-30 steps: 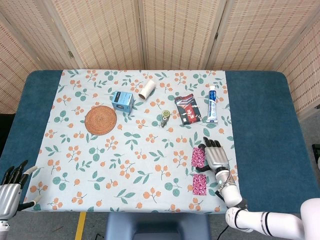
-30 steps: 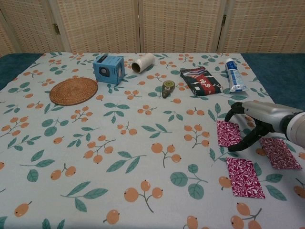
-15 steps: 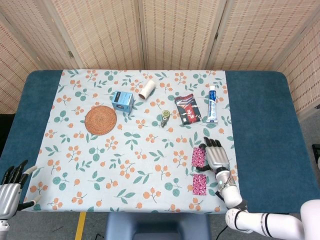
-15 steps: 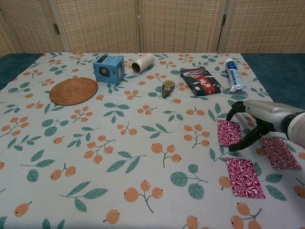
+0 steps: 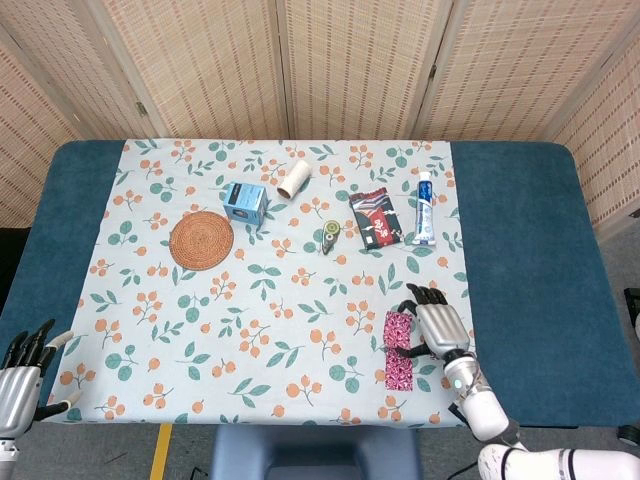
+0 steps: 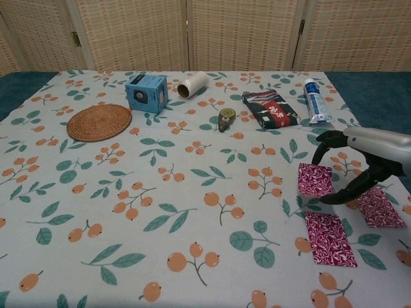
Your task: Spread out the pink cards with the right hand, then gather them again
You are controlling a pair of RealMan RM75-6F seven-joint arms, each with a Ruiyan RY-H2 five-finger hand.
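Observation:
Three pink patterned cards are at the near right of the floral cloth, two lying flat and one raised in my right hand. In the chest view one card (image 6: pixel 314 179) is furthest from me, a second card (image 6: pixel 329 239) nearest, and a third card (image 6: pixel 380 208) to the right. My right hand (image 6: pixel 363 163) arches over the space between them, its fingertips (image 6: pixel 336 199) holding the far card just off the cloth. The head view shows the right hand (image 5: pixel 441 331) beside two of the cards (image 5: pixel 399 329) (image 5: pixel 399 368) and hiding the third. My left hand (image 5: pixel 21 375) hangs off the near left table edge, fingers apart, holding nothing.
Along the back of the cloth sit a woven coaster (image 5: pixel 201 240), a blue box (image 5: pixel 244 201), a paper roll (image 5: pixel 293 179), a small tape dispenser (image 5: pixel 330 236), a dark packet (image 5: pixel 376 217) and a toothpaste tube (image 5: pixel 424 208). Bare blue table (image 5: pixel 530 260) lies to the right.
My right hand has lifted and moved toward the near right edge, and the far card has shifted with it, closer to the near card. The left hand has stayed still.

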